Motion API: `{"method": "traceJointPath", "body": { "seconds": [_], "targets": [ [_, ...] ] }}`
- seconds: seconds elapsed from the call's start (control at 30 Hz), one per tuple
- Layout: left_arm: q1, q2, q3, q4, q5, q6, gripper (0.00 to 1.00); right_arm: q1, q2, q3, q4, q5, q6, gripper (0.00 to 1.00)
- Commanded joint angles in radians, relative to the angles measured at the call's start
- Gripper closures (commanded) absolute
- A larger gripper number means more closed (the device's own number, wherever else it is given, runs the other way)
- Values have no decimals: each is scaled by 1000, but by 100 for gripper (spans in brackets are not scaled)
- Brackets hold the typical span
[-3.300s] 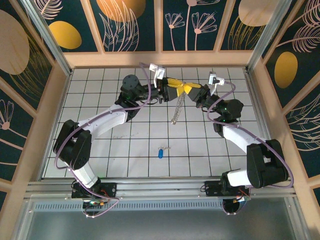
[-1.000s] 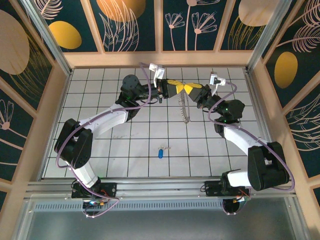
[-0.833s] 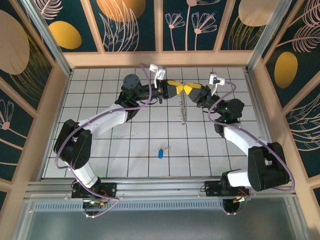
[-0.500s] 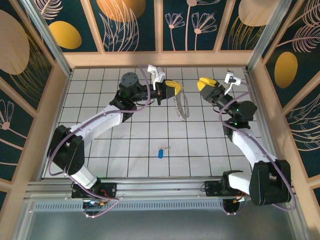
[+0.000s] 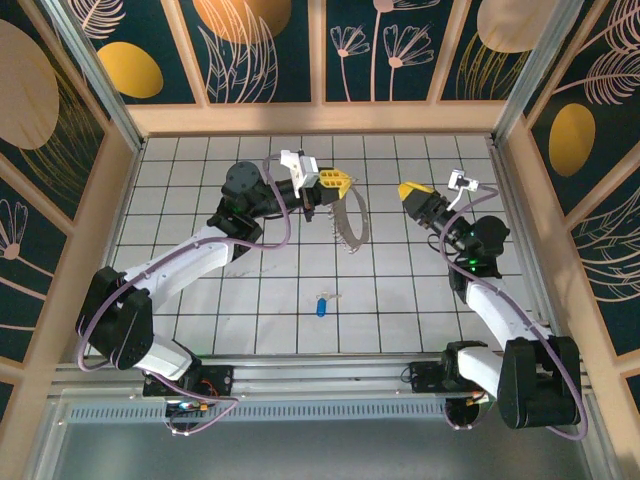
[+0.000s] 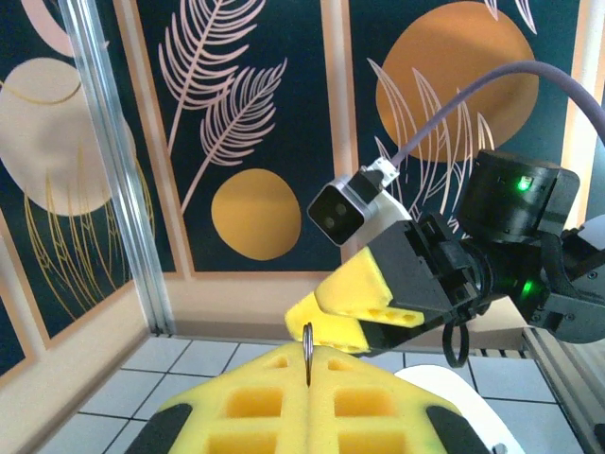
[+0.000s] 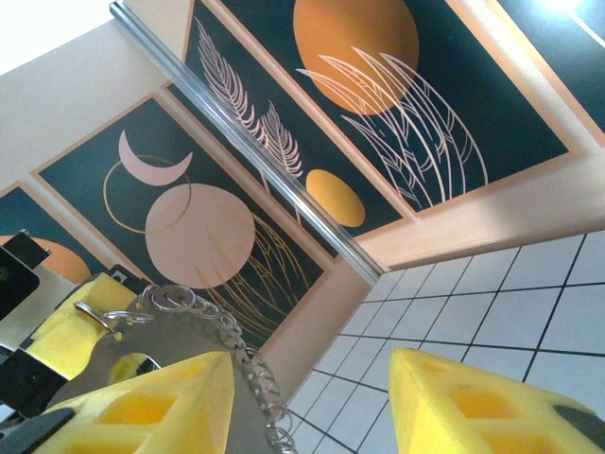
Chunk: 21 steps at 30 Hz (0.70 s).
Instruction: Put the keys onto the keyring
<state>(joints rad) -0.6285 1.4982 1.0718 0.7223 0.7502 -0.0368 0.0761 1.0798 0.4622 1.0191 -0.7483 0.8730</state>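
Note:
High over the tiled floor, my left gripper (image 5: 335, 181) is shut on the top edge of the keyring (image 5: 349, 222), which hangs below it, a thin hoop fringed with tiny rings. In the left wrist view the yellow pads (image 6: 255, 397) press together on the ring's thin rim (image 6: 307, 348). My right gripper (image 5: 411, 192) stands open about one tile to the right of the hoop, holding nothing. From the right wrist view the keyring (image 7: 192, 303) shows past the left fingertip of that gripper (image 7: 312, 407). The blue-headed key (image 5: 321, 306) lies flat on the floor nearer the front, below both grippers.
The white tiled floor (image 5: 200, 300) is walled by wooden panels on three sides. A metal post (image 5: 90, 70) stands at the back left corner. My right gripper's yellow fingers (image 6: 373, 307) hang close in front of the left wrist camera.
My right gripper let go of the keyring, opened and drew away to the right. The left gripper, now shut on the ring, carried it slightly left and toward the front.

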Motion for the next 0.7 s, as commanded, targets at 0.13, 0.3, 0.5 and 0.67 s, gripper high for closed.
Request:
{"method": "traceJointPath", "body": {
  "seconds": [0.13,0.3,0.5,0.67],
  "targets": [
    [-2,-25,-12,115,15,30,100,-4,-27,-1,31,-23,8,53],
    [-2,-21,-7,109,23,22,100,-4,-29,30,27,-56,-7,53],
    [-3,-5,3,92,45,-5,100,0,-26,93,11,-111,-30,53],
    [-3,27,65,-24,75,-55,100,15,-26,148,4,-162,-44,53]
  ]
}}
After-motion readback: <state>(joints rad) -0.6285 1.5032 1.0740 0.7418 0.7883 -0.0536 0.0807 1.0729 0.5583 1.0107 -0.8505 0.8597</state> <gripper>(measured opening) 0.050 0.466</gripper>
